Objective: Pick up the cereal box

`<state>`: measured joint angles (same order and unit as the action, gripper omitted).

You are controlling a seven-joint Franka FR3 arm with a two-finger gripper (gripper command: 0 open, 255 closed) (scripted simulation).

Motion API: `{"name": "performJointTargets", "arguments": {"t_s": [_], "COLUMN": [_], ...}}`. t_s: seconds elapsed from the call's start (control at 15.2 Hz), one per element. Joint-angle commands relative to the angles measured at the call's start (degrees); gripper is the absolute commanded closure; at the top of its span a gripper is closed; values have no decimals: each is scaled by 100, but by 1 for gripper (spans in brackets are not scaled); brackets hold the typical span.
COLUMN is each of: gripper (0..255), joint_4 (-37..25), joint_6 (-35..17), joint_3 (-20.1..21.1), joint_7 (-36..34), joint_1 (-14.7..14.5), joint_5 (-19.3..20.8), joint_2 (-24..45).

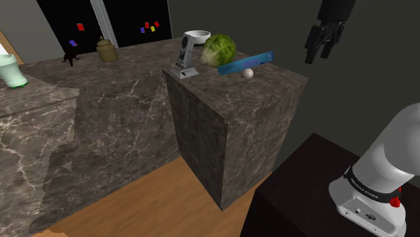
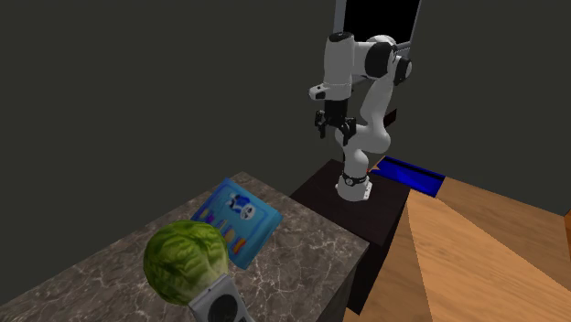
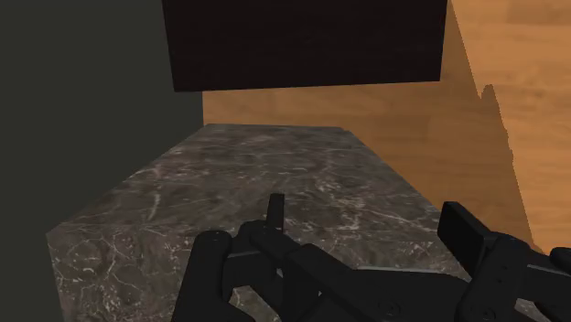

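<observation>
The cereal box (image 1: 246, 62) is a flat blue box lying on the near end of a dark marble counter (image 1: 269, 94), beside a small pale ball (image 1: 248, 73). From the second exterior view the cereal box (image 2: 236, 220) shows its printed blue face, next to a green lettuce (image 2: 186, 261). My gripper (image 1: 320, 54) hangs in the air off the counter's end, to the shoulder view's right of the box and well above it. In the wrist view the gripper (image 3: 371, 224) is open over the counter top (image 3: 265, 183), with nothing between its fingers (image 3: 274, 210).
The lettuce (image 1: 219, 49) and a white bowl (image 1: 198, 35) stand behind the box, and a grey appliance (image 1: 186, 57) stands to the shoulder view's left of it. A brown jar (image 1: 106, 50) and a pale green cup (image 1: 10, 71) sit farther along the counter. My dark stand (image 2: 343, 197) adjoins the counter's end; wooden floor (image 1: 168, 202) lies below.
</observation>
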<state>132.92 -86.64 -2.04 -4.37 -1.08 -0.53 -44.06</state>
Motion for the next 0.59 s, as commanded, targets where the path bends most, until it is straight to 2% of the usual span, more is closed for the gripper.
{"name": "performJointTargets", "arguments": {"t_s": [0.0, 0.53], "gripper": [0, 0], "joint_4": [0, 641], "joint_6": [0, -2460], "joint_3": [0, -132], "joint_7": [0, -1444], "joint_1": [0, 403], "joint_5": [0, -1189], "joint_2": [0, 550]}}
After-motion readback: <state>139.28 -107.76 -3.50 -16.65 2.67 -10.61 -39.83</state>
